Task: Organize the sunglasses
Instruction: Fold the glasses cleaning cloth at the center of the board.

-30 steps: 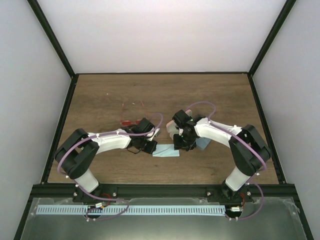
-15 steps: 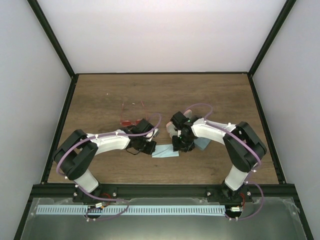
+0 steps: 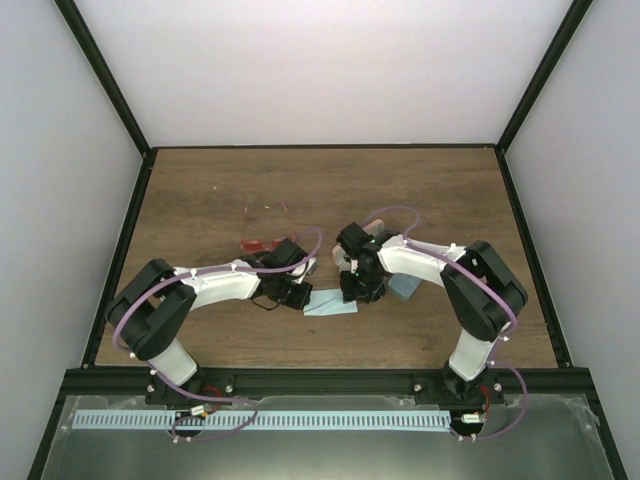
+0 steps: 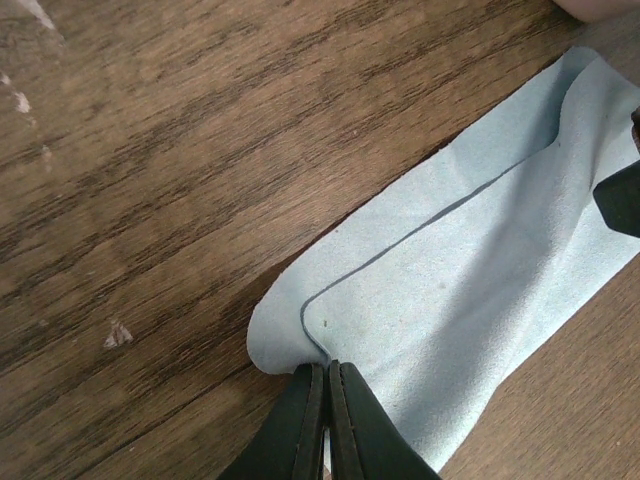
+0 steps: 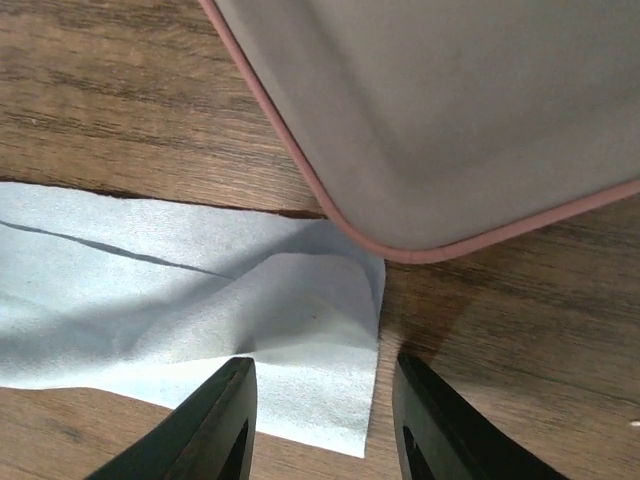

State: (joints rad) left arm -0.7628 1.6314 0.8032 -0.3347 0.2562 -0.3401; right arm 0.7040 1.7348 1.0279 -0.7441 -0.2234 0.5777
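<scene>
One pair of sunglasses lies on the left half of the wooden table (image 3: 430, 190), out past the left arm and close beside the left gripper's wrist. Their thin temples point away from the arm bases. The orange-red sunglasses (image 3: 256, 245) lie roughly crosswise, and their right end is hidden under the left arm's wrist.

The left gripper (image 4: 325, 368) is low over the table near the middle. Its fingers are pressed together at the rounded, folded corner of a light blue cloth (image 4: 470, 300), and a pale sliver between them suggests they are pinching the cloth's edge. The cloth lies folded, stretching away toward the right gripper.

The right gripper (image 5: 325, 365) stands at the other end of the same cloth. Its two fingers are spread apart above the cloth's corner with nothing between them. Just beyond that corner lies a pink-rimmed case (image 5: 450, 120), its rounded end close to the cloth; whether the two touch cannot be told. A second light blue cloth (image 3: 405, 288) shows partly from under the right arm.
</scene>
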